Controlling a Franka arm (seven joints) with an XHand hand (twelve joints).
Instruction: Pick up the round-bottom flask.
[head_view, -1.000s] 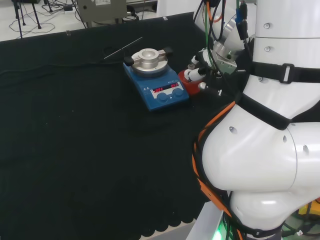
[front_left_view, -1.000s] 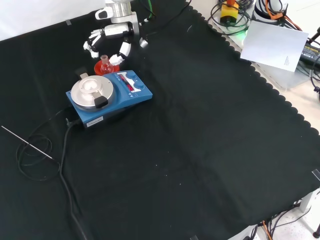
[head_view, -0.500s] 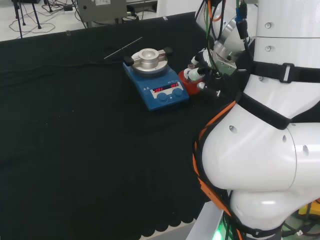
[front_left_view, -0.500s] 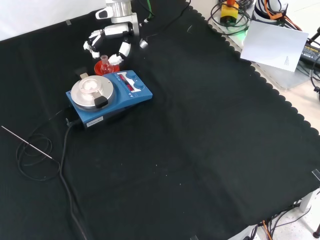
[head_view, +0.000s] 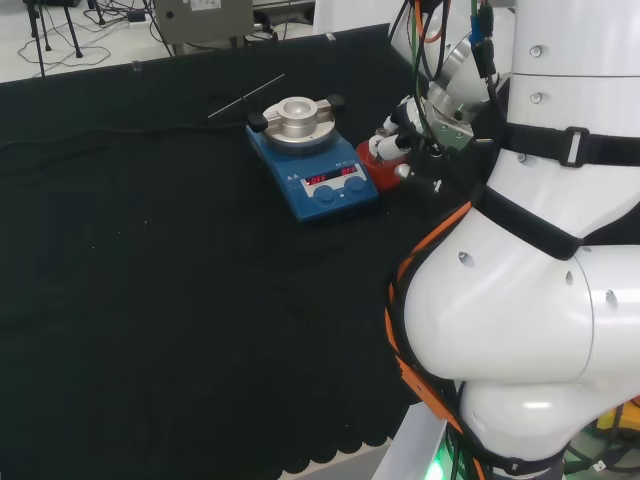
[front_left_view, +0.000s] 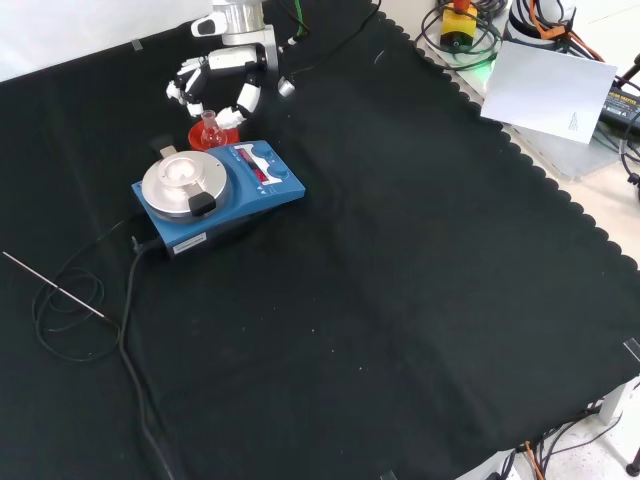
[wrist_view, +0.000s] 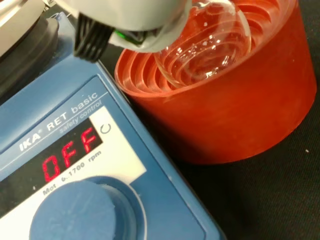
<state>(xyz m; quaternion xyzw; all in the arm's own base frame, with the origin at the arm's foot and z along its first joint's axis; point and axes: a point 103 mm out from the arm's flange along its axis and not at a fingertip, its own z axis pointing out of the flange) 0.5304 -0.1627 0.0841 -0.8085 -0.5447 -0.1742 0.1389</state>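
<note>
Compared with a second ago, the hand sits slightly higher in the front view, its fingers a touch closer in toward the flask's neck over the red ribbed stand; the flask and the stirrer have not moved.

The hand is spread, with curved fingers arched around the flask's neck on both sides but not closed on it, and nothing is held. In the head view the hand is just right of the flask.

The round-bottom flask is clear glass with a short neck, standing upright in the stand directly below the fingers. In the wrist view its round bulb rests in the stand's stepped ribs, and the glass looks empty.

In the front view, left of the hand the black tabletop runs bare toward its far corner. Just below the hand and touching or nearly touching the stand is the blue magnetic stirrer, with its round metal plate. Right of the hand the cloth lies open across to the scalloped edge.
</note>
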